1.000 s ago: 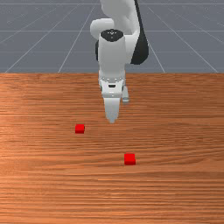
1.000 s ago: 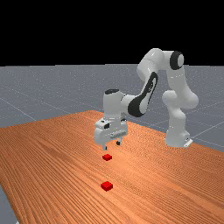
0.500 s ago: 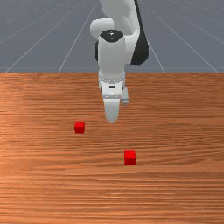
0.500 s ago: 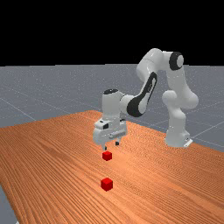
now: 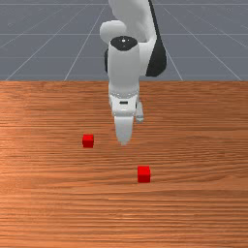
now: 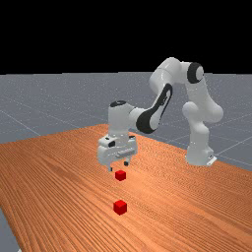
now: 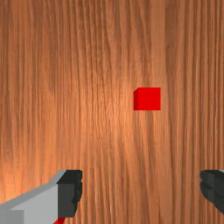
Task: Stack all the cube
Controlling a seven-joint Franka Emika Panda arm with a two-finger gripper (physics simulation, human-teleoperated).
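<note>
At the front view's left, a small solid red cube (image 5: 87, 141) sits flat on the orange-brown wooden worktop (image 5: 38, 198). Next comes the white claw (image 6: 118, 166), hovering above the wood with its dark fingertips (image 7: 70, 192) spread wide and nothing held between them. Farther right and nearer that camera lies the second red cube (image 5: 144, 175), well apart from the first, so no stack exists. The step in hand looks like lining up for a first pick. Doing it well means centring the claw over one cube while high — in the wrist view, one lies ahead of the gap rather than within it — then squaring the fingers to opposite faces. The descent should be straight and slow, since a fingertip could clip a top edge; closing low and evenly would keep the cube level for stacking.
</note>
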